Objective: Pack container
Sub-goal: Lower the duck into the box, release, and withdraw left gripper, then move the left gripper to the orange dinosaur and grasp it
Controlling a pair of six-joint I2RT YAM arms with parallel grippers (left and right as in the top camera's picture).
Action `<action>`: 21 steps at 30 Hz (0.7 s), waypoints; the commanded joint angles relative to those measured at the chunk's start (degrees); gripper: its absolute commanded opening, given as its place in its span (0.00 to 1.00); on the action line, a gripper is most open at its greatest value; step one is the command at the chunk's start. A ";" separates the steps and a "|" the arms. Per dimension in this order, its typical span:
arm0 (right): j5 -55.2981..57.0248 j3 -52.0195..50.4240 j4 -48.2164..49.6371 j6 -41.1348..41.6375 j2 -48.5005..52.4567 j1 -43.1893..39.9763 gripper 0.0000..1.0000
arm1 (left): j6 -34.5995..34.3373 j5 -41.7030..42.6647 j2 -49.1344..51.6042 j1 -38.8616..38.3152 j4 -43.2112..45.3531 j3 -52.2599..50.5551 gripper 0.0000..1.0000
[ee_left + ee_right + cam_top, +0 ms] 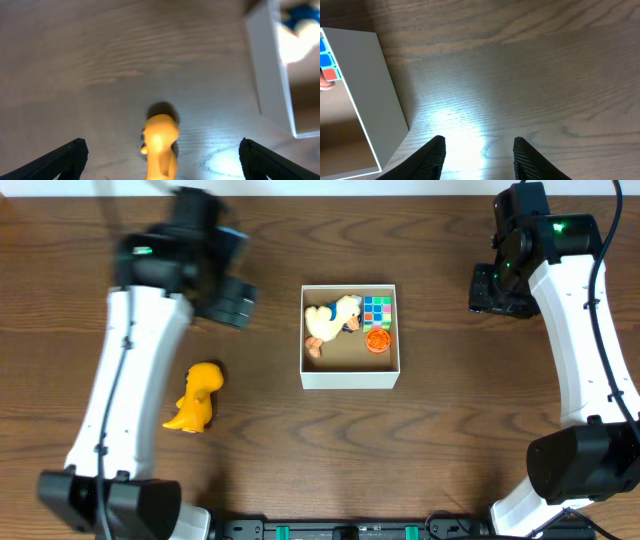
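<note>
From overhead, the container [350, 377] sits at the middle of the counter [300, 230] and already holds three things: a plush duck [335, 320], a coloured cube [378, 308] and an orange round toy [377, 340]. A yellow dinosaur toy [195, 397] lies outside it, well apart to the left, so I judge the packing mostly done with this one piece left. The left end effector [232, 298] hangs to the left of the box. The right end effector [492, 292] is off to the right of the box.

In the left wrist view, the two fingers are spread wide with nothing gripped. The dinosaur lies on the wood below them, and the white wall of the box shows at the upper right.

In the right wrist view, the fingers are parted and empty over bare wood. The box wall is at the left, with a corner of the cube showing.
</note>
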 commanded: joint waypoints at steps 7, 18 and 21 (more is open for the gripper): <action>0.90 0.35 0.81 -0.68 -0.09 -0.70 0.47 | -2.95 5.40 -1.14 14.36 3.78 -14.75 0.98; 0.90 0.35 1.40 -0.68 -0.09 -0.70 0.47 | -1.92 5.57 -1.09 12.11 19.45 -37.24 0.98; 0.90 0.35 1.42 -0.68 -0.09 -0.70 0.47 | 0.26 5.55 -1.07 11.78 23.56 -42.12 0.98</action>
